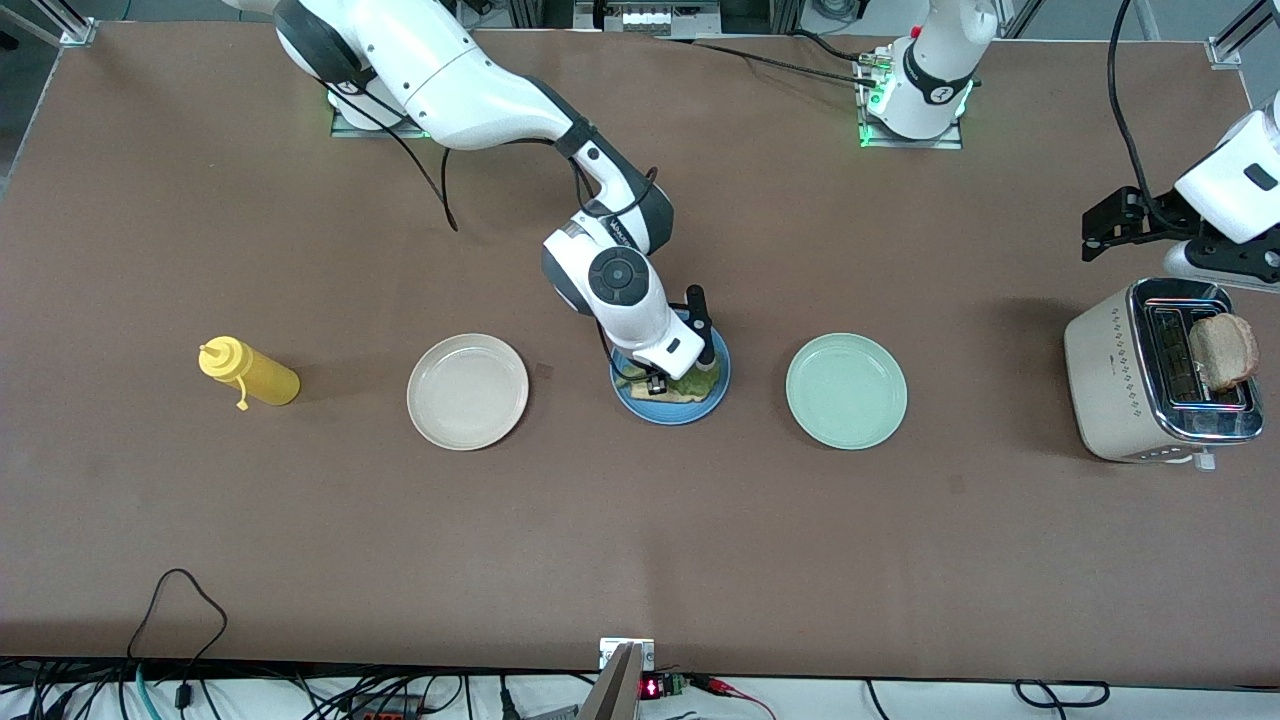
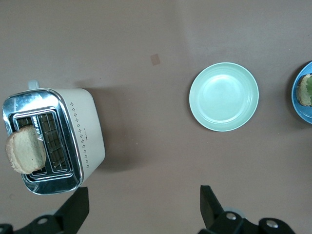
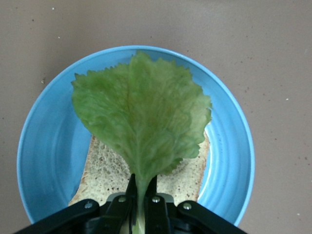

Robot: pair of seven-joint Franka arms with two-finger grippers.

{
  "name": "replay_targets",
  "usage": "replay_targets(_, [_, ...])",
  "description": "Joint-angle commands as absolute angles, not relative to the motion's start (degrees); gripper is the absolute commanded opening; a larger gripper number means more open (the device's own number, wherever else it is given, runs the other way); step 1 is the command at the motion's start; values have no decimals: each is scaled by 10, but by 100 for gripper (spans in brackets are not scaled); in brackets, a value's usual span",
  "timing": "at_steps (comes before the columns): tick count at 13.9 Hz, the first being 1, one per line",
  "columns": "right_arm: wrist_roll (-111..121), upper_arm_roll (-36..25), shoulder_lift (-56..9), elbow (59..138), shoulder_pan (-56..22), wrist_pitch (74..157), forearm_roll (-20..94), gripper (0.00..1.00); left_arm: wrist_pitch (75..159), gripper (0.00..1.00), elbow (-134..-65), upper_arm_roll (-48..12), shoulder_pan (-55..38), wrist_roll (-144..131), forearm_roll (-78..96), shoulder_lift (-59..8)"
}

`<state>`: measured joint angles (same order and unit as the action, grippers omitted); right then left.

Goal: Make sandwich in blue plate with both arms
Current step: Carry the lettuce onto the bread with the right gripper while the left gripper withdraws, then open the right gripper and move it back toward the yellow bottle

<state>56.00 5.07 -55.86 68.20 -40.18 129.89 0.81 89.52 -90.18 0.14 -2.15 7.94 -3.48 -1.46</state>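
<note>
Lettuce point(image 3: 141, 122) is hanging over bread point(image 3: 109, 173) in the blue plate point(image 1: 670, 412), stem pinched by the right gripper point(image 3: 141, 202); best released low and centred. Wide-open left gripper point(image 2: 141, 207) is waiting over the toaster point(image 1: 1150, 375).

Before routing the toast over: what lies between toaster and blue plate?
Only the pale green plate sits between toaster and blue plate, shown in the front view.

The right arm reaches from its base out over the middle of the table, its wrist bent steeply downward so the right tool point(image 3: 139, 195) hangs low with its fingers point(image 3: 127, 191) pinched together on a thin stem. The left arm is drawn up at its own end of the table, the left tool point(image 2: 141, 207) held high and pointing down, fingers spread wide with nothing between them.
</note>
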Motion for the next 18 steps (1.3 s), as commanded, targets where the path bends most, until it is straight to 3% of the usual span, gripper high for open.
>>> replay_targets(1, [535,45,-577,667,-408,1294,-2,60,888,100,-910,5,-21,76,-27,2])
replay_targets(2, [515,45,-576,667,-409,1294,-1,100,887,100,-910,6,-21,76,-27,8])
replay_targets(9, [466,50,-538,662,-408,1234,2,100,892,100,-909,-1,-15,76,-29,9])
replay_targets(14, [463,44,-454,663,-397,1126,3,100,892,100,-909,-1,-16,76,-30,9])
replay_targets(18, [385,27,-365,664,-337,1066,-3,100,892,100,-909,-1,-16,76,-30,9])
